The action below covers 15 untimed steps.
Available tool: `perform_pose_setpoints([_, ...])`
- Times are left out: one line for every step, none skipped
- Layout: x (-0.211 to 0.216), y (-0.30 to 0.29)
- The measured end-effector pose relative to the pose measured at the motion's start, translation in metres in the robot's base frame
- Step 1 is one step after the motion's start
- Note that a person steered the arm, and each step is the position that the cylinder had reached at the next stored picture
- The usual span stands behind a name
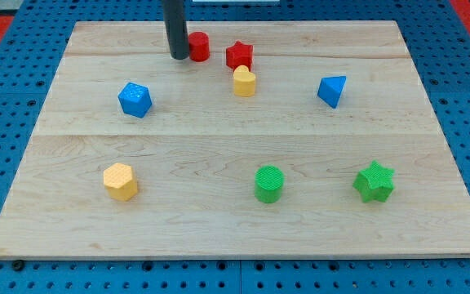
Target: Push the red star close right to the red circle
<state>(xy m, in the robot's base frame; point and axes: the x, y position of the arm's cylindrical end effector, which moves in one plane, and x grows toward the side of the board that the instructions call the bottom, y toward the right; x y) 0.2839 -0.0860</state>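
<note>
The tip sits left of the red circle, hand absent, so next it must round the red star.

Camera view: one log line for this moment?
tip left of, against red circle | red star right of circle, small gap | yellow heart touching star

gap: red circle / red star | blocker: yellow heart touching star

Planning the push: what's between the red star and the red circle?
Nothing: bare wood separates the red star from the red circle in the camera view. My tip sits at the circle's left.
</note>
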Motion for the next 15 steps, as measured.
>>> perform_pose_setpoints([0.049, 0.002])
perform_pose_setpoints([0.047, 0.036])
perform_pose_setpoints([0.044, 0.054])
perform_pose_setpoints([0.044, 0.067])
perform_pose_setpoints([0.043, 0.096])
perform_pose_setpoints([0.044, 0.105])
perform_pose_setpoints([0.043, 0.098])
perform_pose_setpoints([0.029, 0.074])
perform_pose_setpoints([0.020, 0.091])
perform_pose_setpoints([0.020, 0.108])
perform_pose_setpoints([0.008, 0.122])
perform_pose_setpoints([-0.005, 0.107])
perform_pose_setpoints([-0.013, 0.091])
perform_pose_setpoints([-0.014, 0.120])
perform_pose_setpoints([-0.046, 0.132])
